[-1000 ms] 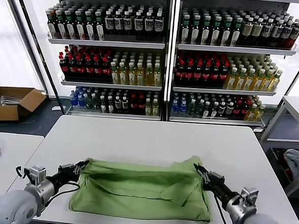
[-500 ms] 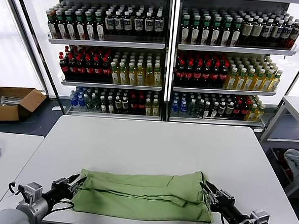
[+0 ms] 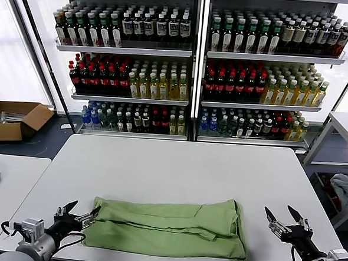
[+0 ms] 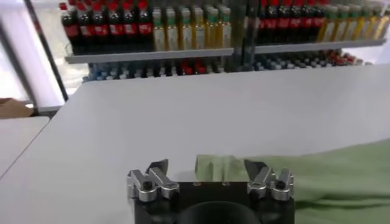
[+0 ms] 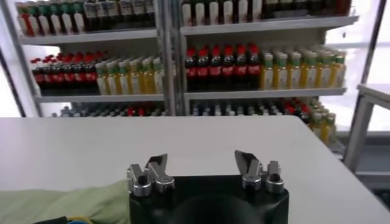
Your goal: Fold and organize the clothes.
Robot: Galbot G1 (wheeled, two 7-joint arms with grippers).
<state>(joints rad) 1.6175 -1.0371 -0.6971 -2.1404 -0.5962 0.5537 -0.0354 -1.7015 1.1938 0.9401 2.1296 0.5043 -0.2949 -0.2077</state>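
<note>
Folded shirt [image 3: 168, 228] lies along the table's [image 3: 178, 166] near edge, flanked by wide-spread left gripper [image 3: 79, 212] and right gripper [image 3: 283, 217].

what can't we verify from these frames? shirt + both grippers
- Shirt front, buttons and any print: head view shows only plain green; the fold hides the rest.
- Layers in the fold: the top layer covers them.
- Shirt in the wrist views: cut off by the frame edge and the gripper bodies.
- Left gripper, open at the shirt's left end: touching or just clear is too small to tell.
- Right gripper: open, apart from the cloth.
</note>
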